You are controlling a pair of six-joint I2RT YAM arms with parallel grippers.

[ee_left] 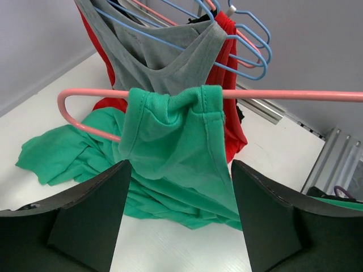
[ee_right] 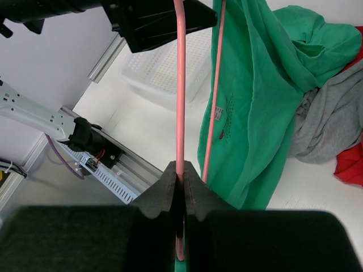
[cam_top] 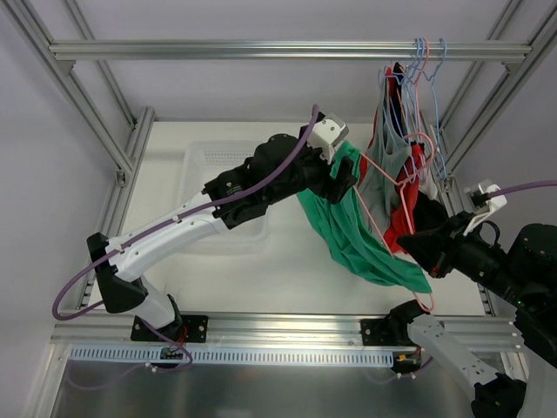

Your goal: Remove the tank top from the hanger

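The green tank top [cam_top: 365,244] hangs from a pink hanger [ee_left: 283,94], one strap looped over the hanger's bar [ee_left: 170,99], its body trailing down to the white table. My left gripper [cam_top: 344,178] is open and empty. In the left wrist view it [ee_left: 178,170] has its jaws wide apart on either side of the strap, just short of the bar. My right gripper [cam_top: 416,248] is shut on the pink hanger [ee_right: 180,85] near its lower end, with the green top [ee_right: 255,102] hanging beside it.
A grey tank top [cam_top: 383,165] on a blue hanger [ee_left: 249,51], a red garment [cam_top: 405,222] and a black one hang from the rail [cam_top: 261,50] at the back right. A white basket [cam_top: 209,165] sits under my left arm.
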